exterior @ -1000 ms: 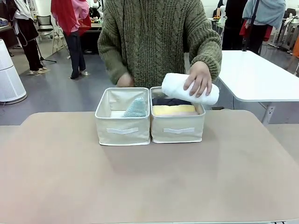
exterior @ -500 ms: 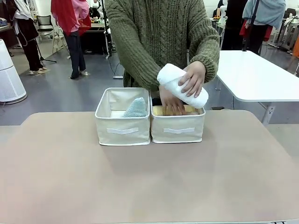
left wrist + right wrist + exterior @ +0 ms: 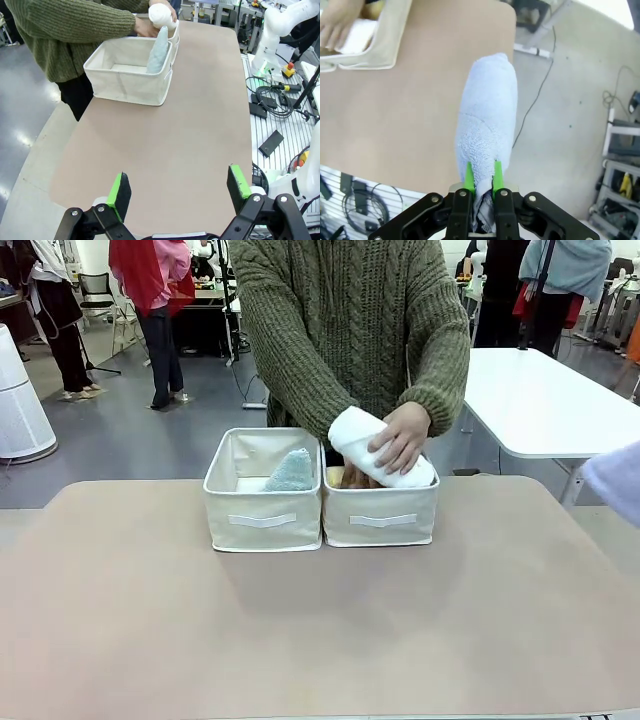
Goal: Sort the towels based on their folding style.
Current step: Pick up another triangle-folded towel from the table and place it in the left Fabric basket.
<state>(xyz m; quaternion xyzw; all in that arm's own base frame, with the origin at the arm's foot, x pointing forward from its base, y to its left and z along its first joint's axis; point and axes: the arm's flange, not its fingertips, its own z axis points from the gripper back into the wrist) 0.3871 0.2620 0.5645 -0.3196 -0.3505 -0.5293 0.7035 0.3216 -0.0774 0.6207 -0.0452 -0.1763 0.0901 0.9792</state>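
Front view: holding a white rolled towel (image 3: 372, 443) slantwise across the top of the right bin (image 3: 380, 518) in one hand (image 3: 405, 433) of the person. Tucking the other hand (image 3: 355, 478) into that bin beneath it, mostly hidden, and covering whatever else is lying inside. Standing a pale teal cone towel (image 3: 292, 472) point-up in the left bin (image 3: 262, 518). Catching a lavender-blue towel (image 3: 618, 480) at the right border, cut off by the frame.

Left wrist view: spreading the left gripper (image 3: 179, 189) wide, pads touching nothing, hovering above the bare table (image 3: 165, 140) well short of the bins. Looking along the bins end-on, with the teal cone leaning at the near bin's far wall. Hiding most of the second bin behind it, with the white towel and hands above.

Right wrist view: clamping the right gripper (image 3: 482, 175) tight on the narrow end of the lavender-blue towel, its thicker body jutting away from the pads, off by the table's edge and the floor (image 3: 560, 125). Cropping a bin corner, the white towel and a hand at top left.
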